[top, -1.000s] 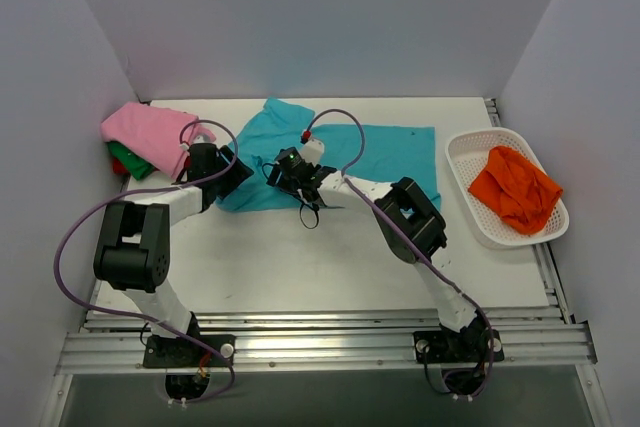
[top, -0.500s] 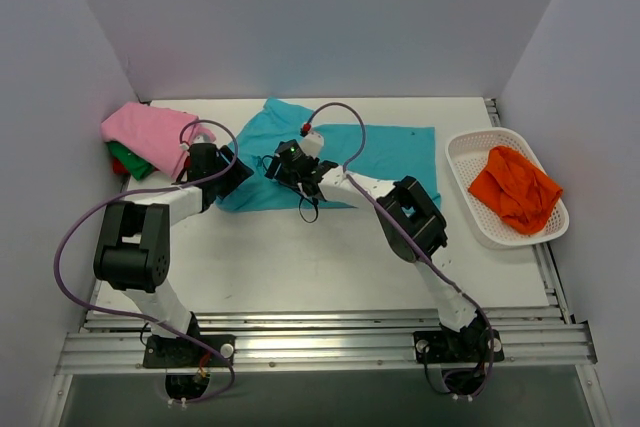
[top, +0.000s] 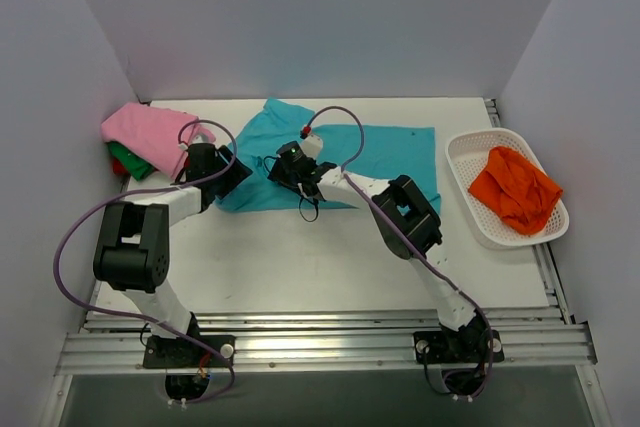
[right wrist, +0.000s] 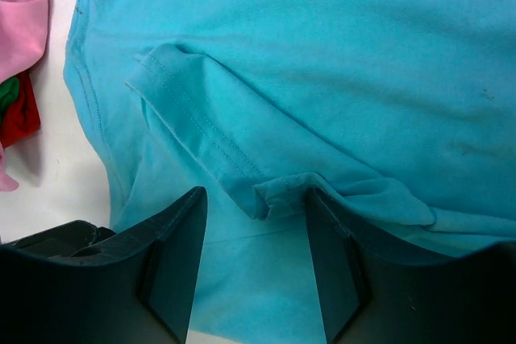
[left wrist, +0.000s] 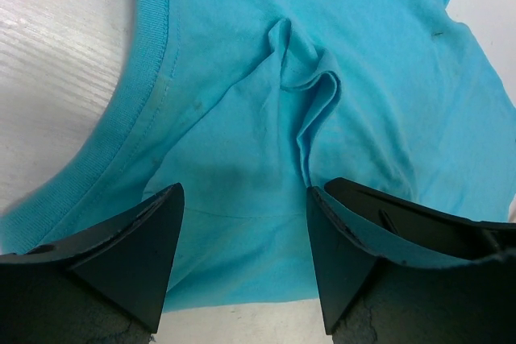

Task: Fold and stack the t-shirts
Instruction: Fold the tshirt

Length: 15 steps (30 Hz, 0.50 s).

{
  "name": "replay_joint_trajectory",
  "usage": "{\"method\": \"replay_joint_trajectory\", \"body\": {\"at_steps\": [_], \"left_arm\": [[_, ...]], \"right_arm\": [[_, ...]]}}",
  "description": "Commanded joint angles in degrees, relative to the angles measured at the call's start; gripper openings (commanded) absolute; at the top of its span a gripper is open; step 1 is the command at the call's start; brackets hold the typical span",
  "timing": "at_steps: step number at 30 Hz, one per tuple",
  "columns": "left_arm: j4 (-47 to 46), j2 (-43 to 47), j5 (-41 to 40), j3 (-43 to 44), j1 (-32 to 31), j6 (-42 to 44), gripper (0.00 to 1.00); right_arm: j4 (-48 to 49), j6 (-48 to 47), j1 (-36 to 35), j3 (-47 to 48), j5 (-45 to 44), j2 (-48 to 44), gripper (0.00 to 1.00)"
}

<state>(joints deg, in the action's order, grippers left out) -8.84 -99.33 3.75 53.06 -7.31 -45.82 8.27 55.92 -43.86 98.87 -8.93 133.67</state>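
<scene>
Right claw (right wrist: 255, 192) crept up-left on the teal t-shirt (top: 390, 147), jaws narrowing but still apart, sleeve hem (right wrist: 201, 130) fold between them. Left claw (left wrist: 244, 191) open over a wrinkle (left wrist: 310, 110). Risk: pinch takes the body layer too, drags everything. Pink t-shirt (top: 150, 132) pile just left of left claw could snag; basket (top: 462, 152) well right.

Table (top: 330, 267): white, flat top.
Teal t-shirt (top: 390, 152): lies spread on the table, directly under the left gripper (left wrist: 244, 195) and the right gripper (right wrist: 254, 199), and reaches on to the right of both.
Pile: in the far left corner, just left of the left gripper; pink t-shirt (top: 150, 132) on top, green t-shirt (top: 128, 160) beneath.
Basket (top: 462, 162): white lattice, at the table's right edge, well to the right of the right gripper.
</scene>
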Motion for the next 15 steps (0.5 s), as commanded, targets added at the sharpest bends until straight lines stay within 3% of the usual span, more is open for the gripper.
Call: {"method": "replay_joint_trajectory", "body": {"at_steps": [1, 8, 11, 12, 15], "left_arm": [[-2.85, 0.72, 0.65, 0.12, 0.72, 1.09, 0.71], [-2.67, 0.98, 0.73, 0.12, 0.81, 1.09, 0.70], [-2.50, 1.24, 0.65, 0.03, 0.81, 1.09, 0.70], [-2.58, 1.42, 0.56, -0.06, 0.89, 1.09, 0.70], [-2.50, 1.77, 0.65, -0.24, 1.07, 1.09, 0.70]], "right_arm": [[0.08, 0.33, 0.35, 0.71, 0.49, -0.51, 0.48], [0.87, 0.24, 0.35, -0.61, 0.75, -0.60, 0.44], [1.66, 0.24, 0.35, -1.04, 1.28, -0.42, 0.28], [1.92, 0.15, 0.44, -1.13, 1.54, -0.34, 0.18], [2.89, 0.07, 0.44, -1.40, 3.04, 0.45, 0.03]]}}
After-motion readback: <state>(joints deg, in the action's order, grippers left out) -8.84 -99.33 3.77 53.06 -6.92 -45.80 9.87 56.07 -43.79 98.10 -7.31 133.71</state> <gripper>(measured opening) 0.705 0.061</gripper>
